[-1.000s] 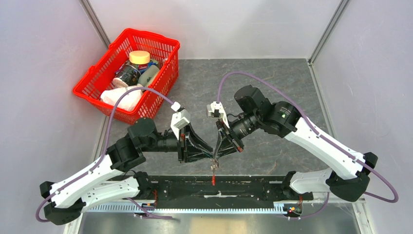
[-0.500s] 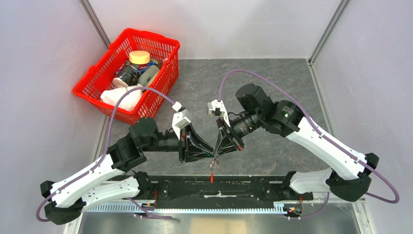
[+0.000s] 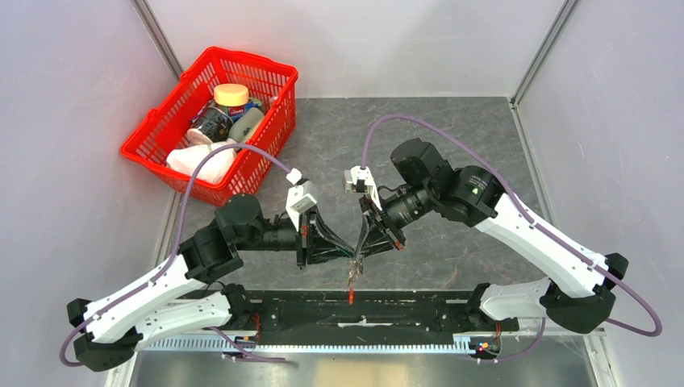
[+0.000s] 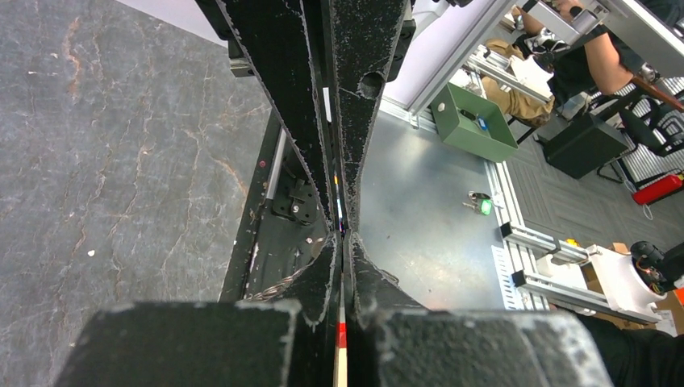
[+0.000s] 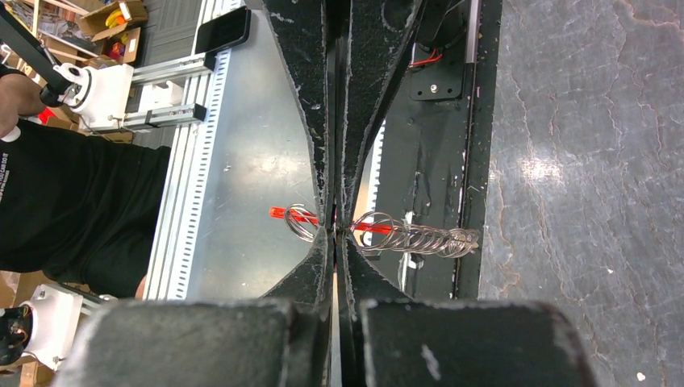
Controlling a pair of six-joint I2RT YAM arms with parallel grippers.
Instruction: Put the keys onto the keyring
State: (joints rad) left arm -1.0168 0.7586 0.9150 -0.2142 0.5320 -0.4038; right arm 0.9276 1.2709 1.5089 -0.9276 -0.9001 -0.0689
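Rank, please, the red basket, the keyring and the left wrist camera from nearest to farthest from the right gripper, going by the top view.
Measured from the right gripper:
1. The keyring, right at its fingertips, hanging toward the near edge.
2. The left wrist camera, to its left and a little farther back.
3. The red basket, off in the far left corner.

A basket [image 3: 278, 113] sits in the worktop [image 3: 460, 137]'s far left corner. The keyring [image 3: 352, 274] hangs above the near edge's middle, between both arms' jaws.
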